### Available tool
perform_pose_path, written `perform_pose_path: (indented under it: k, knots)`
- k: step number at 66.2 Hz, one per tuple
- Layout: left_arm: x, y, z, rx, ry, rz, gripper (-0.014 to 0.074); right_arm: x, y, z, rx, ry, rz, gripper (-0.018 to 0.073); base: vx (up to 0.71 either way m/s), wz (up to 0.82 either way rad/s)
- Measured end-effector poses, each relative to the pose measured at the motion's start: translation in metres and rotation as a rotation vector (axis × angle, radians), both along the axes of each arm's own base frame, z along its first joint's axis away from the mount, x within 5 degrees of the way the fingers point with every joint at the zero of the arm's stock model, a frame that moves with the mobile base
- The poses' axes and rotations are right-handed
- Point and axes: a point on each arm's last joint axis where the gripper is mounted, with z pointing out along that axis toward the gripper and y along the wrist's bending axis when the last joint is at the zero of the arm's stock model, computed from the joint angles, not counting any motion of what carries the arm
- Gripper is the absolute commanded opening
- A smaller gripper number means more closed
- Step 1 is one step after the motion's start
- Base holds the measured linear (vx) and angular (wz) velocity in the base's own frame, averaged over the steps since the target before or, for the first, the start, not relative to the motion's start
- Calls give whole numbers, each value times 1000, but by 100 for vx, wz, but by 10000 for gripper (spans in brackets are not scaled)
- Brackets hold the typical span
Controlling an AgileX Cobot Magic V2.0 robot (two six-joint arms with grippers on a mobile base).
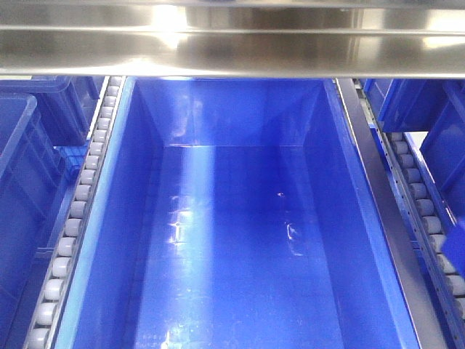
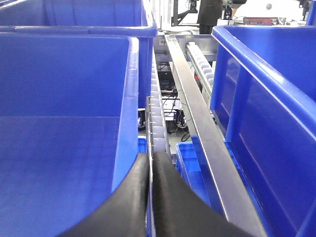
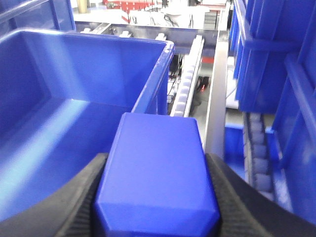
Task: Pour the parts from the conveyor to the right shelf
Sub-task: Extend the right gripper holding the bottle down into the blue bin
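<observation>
Steel roller shelf (image 1: pixel 407 240) carries blue bins (image 1: pixel 240 218).

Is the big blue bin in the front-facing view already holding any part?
No, the big blue bin shows only its bare glossy floor; the blue block sits clamped in the right tool.

Background, left wrist view: dark equipment (image 2: pixel 209 15) stands at the far end. Dark equipment with tangled cables (image 2: pixel 173 106) sits below rack level. Right wrist view: bright white lighting beyond, with red objects (image 3: pixel 129 5) and pale furnishings too blurred to identify.
</observation>
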Motion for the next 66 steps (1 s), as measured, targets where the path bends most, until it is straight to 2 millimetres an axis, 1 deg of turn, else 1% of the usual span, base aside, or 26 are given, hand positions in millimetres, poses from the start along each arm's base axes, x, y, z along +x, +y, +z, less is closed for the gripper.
perform_pose_path:
  k: [6,10,21,27,34,45,51,62,66]
  knots:
    - [0,0,0,0,0,0,-6,15,2,14,0,64,-11,-5,0,0]
    - [0,0,0,0,0,0,-6,30,5,23,-6,127,-20,-5,0,0]
    - [0,0,0,0,0,0,-6,69,14,39,-37,276,-17,-5,0,0]
    - [0,0,0,0,0,0,-6,87,30,45,-75,337,56,-5,0,0]
    - [0,0,0,0,0,0,-6,105,55,50,-113,410,139,-5,0,0]
    - [0,0,0,0,0,0,-6,136,97,39,-179,559,212,-5,0,0]
    - [0,0,0,0,0,0,-6,154,119,30,-219,635,230,-5,0,0]
    - [0,0,0,0,0,0,-6,184,160,6,-311,764,261,-5,0,0]
    - [0,0,0,0,0,0,-6,192,171,-3,-335,798,267,-5,0,0]
